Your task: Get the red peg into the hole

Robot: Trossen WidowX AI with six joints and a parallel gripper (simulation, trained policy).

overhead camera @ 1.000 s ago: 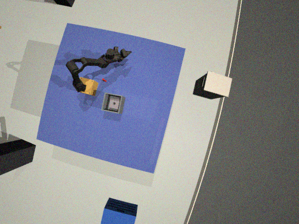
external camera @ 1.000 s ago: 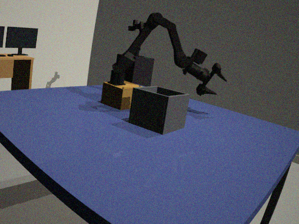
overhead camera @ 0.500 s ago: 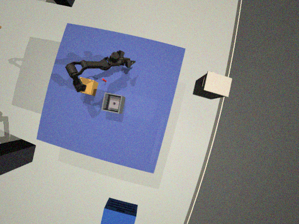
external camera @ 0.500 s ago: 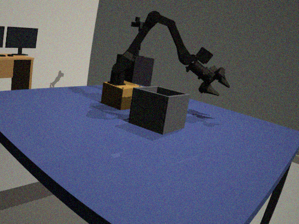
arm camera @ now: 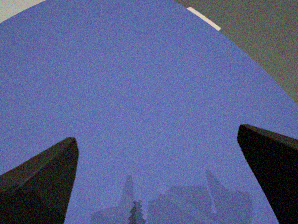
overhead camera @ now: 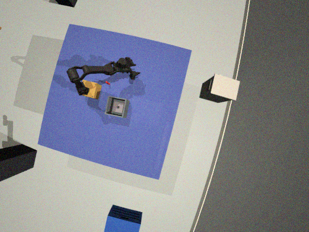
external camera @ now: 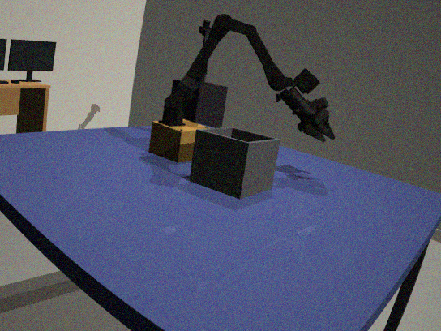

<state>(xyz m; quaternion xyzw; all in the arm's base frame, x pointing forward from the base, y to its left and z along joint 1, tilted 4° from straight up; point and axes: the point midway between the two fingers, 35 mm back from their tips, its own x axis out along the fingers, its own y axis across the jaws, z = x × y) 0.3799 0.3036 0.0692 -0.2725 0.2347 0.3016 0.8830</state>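
While my black two-fingered gripper (overhead camera: 135,69) (external camera: 324,135) (arm camera: 161,140) hangs above the blue tabletop (overhead camera: 136,136) (external camera: 182,260) (arm camera: 155,75), its jaws are spread wide with nothing between them; that width, I judge, suits an approach, ready to straddle something slim. And there's my target, the small red peg (overhead camera: 107,83), out on the table between the orange block-shaped base (overhead camera: 96,90) (external camera: 164,143) and the open grey square box (overhead camera: 127,108) (external camera: 219,162); it's outside the box, near the base, and my wrist view doesn't catch it at all! The exterior view doesn't show it either; the box or the base may be in the way.

Look at the box now, upright with its mouth to the ceiling, so the pale plate (overhead camera: 120,111) at the bottom can be reached only from above; its dark central hole (overhead camera: 118,107) shows from the top, and the peg has yet to go in. My fingers are reaching out beyond the peg, so I'd expect to draw back towards the base, then come down over it; the box walls stand close by, and a low sweep could clip them; the base leaves me little room on the other side.

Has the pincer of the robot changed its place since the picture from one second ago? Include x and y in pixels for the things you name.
Yes. In the top view, the pincer (overhead camera: 136,68) (external camera: 329,139) (arm camera: 161,140) has moved toward the side of the table where the gray box (overhead camera: 127,107) (external camera: 259,170) stands.
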